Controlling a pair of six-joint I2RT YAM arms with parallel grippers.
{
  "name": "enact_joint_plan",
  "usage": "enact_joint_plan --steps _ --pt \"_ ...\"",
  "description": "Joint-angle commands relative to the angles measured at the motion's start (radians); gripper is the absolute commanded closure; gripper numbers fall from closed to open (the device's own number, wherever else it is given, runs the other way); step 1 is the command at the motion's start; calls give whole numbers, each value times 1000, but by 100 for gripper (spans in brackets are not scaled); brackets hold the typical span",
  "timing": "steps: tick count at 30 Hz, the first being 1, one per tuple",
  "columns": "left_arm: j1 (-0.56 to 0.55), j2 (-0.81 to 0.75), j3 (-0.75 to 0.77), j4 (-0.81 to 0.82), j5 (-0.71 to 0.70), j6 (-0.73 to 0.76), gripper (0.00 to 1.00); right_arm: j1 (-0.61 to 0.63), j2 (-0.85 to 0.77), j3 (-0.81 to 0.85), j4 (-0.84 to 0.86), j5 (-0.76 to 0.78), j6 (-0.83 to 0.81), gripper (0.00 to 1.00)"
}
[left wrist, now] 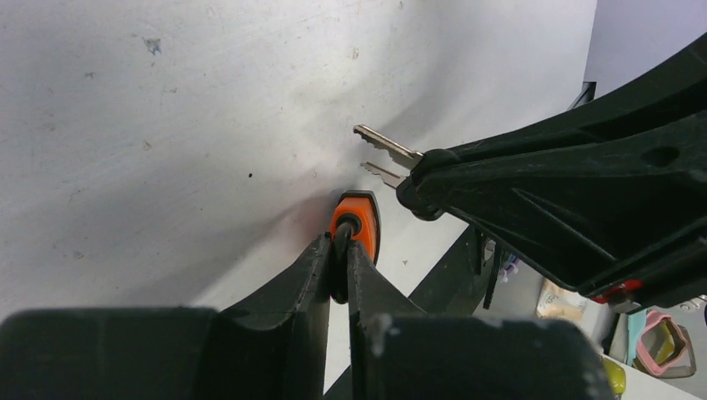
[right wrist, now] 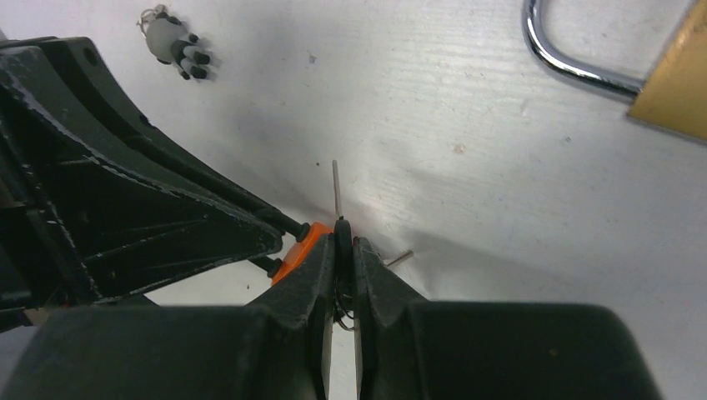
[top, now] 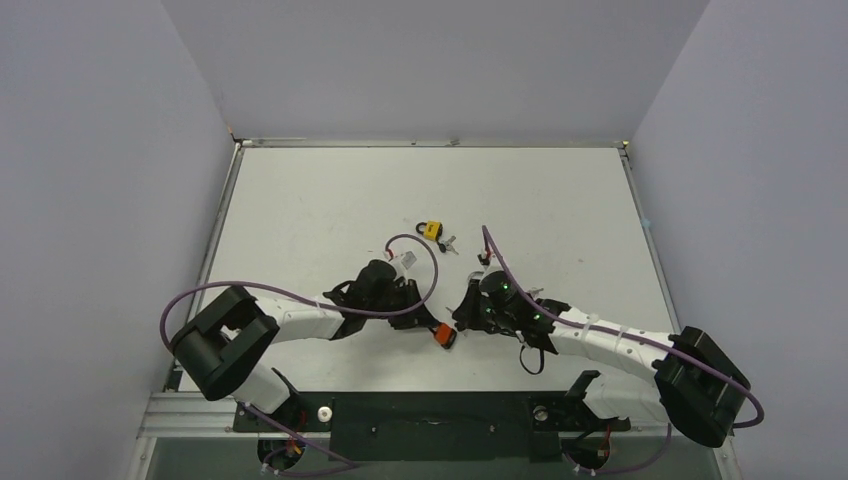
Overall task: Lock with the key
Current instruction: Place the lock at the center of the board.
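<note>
A small orange padlock (top: 444, 337) hangs at the near middle of the table. My left gripper (top: 432, 330) is shut on its black shackle (left wrist: 343, 242), and the orange body (left wrist: 360, 223) sticks out past the fingertips. My right gripper (top: 462, 318) comes in from the right, shut on the head of a key (left wrist: 385, 148) from a small bunch. Two silver blades jut from its tips; a second blade (left wrist: 382, 173) lies just below the first. Both blades are above and beside the orange padlock, apart from it. In the right wrist view the key (right wrist: 335, 187) shows edge-on beside the orange padlock (right wrist: 300, 248).
A brass padlock (top: 430, 230) with a silver shackle (right wrist: 567, 62) lies farther back on the table, with small keys (top: 448, 242) beside it. A white part is fixed to the left arm's wrist. The table's near edge (left wrist: 450, 267) is close under the grippers.
</note>
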Motion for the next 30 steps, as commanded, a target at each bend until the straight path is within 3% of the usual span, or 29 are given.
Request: enact_joint_plan --steps 1,8,16,25,30 --pt "4 23 55 -48 -28 15 86 13 45 16 96 41 10 100" --pt "4 -30 117 -291 -179 91 65 23 98 29 124 33 4 100" --pt "4 -146 213 -478 -294 171 59 39 143 40 144 22 -2 97" --pt "5 -249 330 -616 -338 225 56 45 113 68 111 23 -15 52" --pt "6 -307 388 -679 -338 258 56 46 44 102 45 33 -23 42"
